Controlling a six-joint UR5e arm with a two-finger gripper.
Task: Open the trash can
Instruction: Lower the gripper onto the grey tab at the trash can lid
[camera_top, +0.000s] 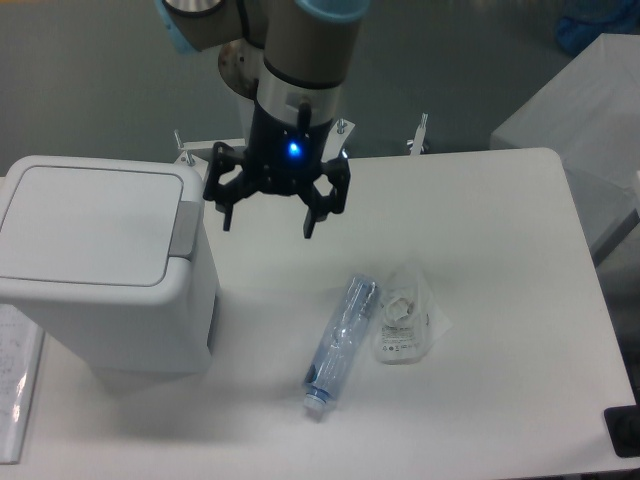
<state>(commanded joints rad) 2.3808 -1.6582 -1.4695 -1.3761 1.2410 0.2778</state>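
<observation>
1. Desk (500, 300), white, carries everything and fills most of the view.
2. Trash can (105, 265) stands at the desk's left side, pale grey-white, its flat lid down; the darker grey tab (185, 228) sits on the lid's right edge.
3. Arm descends from the top; its black pincer (268, 218) hangs above the desk just right of the tab, fingers spread apart, holding nothing.
4. Clear bottle (340, 345) lies on its side near the centre.
5. Crumpled clear bag (405, 320) lies just beside the bottle.
</observation>
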